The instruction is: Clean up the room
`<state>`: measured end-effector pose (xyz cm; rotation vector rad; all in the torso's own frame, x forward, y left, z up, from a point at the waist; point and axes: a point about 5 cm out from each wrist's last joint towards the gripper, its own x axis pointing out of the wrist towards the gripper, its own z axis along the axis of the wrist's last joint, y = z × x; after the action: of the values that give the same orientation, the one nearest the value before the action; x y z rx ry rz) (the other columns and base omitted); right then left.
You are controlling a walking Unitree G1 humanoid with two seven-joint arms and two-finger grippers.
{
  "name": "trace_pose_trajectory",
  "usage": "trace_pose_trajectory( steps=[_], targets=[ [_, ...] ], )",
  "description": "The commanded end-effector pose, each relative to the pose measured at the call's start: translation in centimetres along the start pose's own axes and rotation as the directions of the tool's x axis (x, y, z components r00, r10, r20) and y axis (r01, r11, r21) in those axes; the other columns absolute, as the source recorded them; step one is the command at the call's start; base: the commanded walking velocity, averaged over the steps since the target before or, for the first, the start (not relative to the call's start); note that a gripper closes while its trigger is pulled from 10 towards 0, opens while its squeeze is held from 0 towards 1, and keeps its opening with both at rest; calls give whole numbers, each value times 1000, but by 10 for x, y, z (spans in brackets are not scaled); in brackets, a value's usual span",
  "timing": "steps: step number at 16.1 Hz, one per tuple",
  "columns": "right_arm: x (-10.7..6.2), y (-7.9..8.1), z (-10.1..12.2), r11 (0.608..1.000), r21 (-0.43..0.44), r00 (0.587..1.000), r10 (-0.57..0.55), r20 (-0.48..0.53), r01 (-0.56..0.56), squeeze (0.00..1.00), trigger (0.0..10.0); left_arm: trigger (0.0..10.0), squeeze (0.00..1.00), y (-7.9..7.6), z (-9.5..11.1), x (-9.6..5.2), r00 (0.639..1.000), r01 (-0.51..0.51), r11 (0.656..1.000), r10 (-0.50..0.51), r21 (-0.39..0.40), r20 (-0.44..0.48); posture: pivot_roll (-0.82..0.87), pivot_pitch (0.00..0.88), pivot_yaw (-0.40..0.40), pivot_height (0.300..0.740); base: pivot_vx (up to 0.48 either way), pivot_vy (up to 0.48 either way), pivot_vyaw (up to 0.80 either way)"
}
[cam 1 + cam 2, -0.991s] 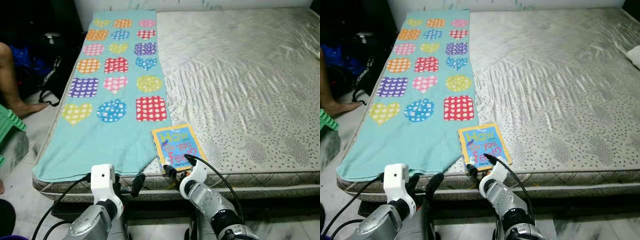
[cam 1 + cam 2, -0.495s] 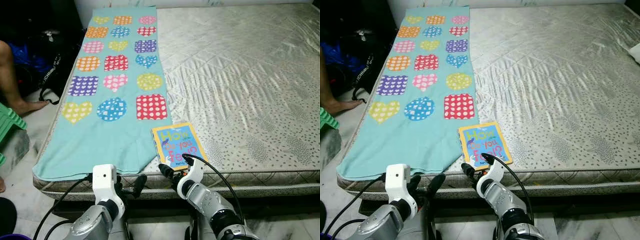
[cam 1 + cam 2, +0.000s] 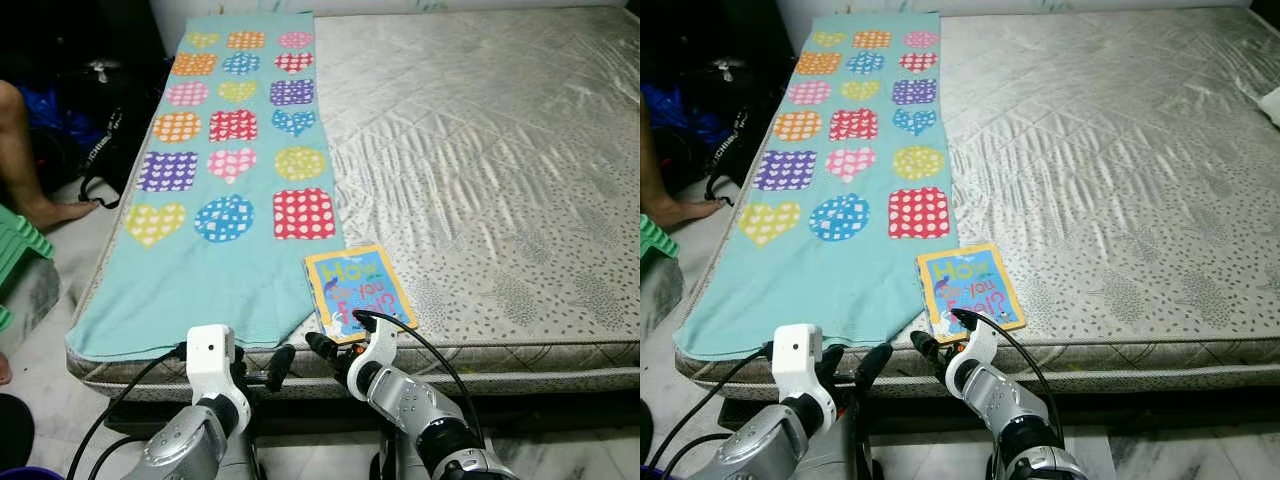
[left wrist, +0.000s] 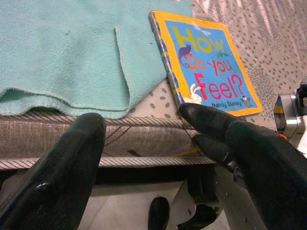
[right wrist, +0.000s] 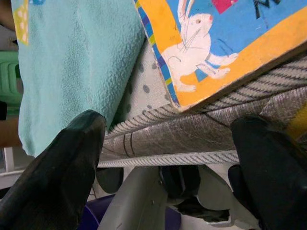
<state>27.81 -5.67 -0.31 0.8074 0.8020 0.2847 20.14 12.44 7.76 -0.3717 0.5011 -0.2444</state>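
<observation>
A picture book, "How Do You Feel?" [image 3: 358,292], lies flat near the front edge of the mattress [image 3: 480,150], beside a corner of the teal blanket [image 3: 235,170]. My right gripper [image 3: 338,332] is open at the book's near left corner, one finger by the cover edge and the other off the mattress side. In the right wrist view the book's corner [image 5: 216,43] overhangs the mattress piping between the spread fingers [image 5: 72,158]. My left gripper [image 3: 272,368] is open and held low in front of the mattress edge, left of the book [image 4: 206,72].
The teal blanket with coloured hearts and squares runs along the left of the bed. A person's leg [image 3: 20,160], a black bag [image 3: 100,130] and a green stool [image 3: 15,250] are on the floor to the left. The mattress side [image 3: 560,355] stands right before me.
My right gripper has slid to the left along the book's near edge, toward its left corner. The book and the left gripper have stayed about where they were.
</observation>
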Motion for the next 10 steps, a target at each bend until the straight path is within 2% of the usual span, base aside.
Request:
trace_pose_trajectory(
  steps=[1,3,4,5,8,10],
  targets=[
    [21,70,-46,986,42,984,163,-72,-160,0,10000,10000,0,2,-1,1,1000,-9,1000,9,12,0,87,87,30,590,0,0,0],
    [19,67,-28,983,-110,989,147,-5,-147,0,10000,10000,0,4,4,3,999,-24,1000,24,19,33,78,74,31,590,0,0,0],
    [19,67,-24,980,-136,989,145,11,-142,0,10000,10000,0,5,5,3,999,-29,999,28,21,40,76,72,31,590,0,0,0],
    [12,52,3,981,-174,987,110,118,-89,0,10000,10000,0,8,11,6,996,-43,999,41,25,84,63,63,31,590,0,0,0],
    [3,30,28,992,-121,970,53,239,-24,0,10000,10000,0,10,13,11,994,-54,998,50,39,97,58,55,26,590,0,0,0],
    [-6,19,43,993,-118,954,17,300,19,0,10000,10000,0,11,11,12,994,-57,998,53,41,96,48,46,28,590,0,0,0]
  ],
)
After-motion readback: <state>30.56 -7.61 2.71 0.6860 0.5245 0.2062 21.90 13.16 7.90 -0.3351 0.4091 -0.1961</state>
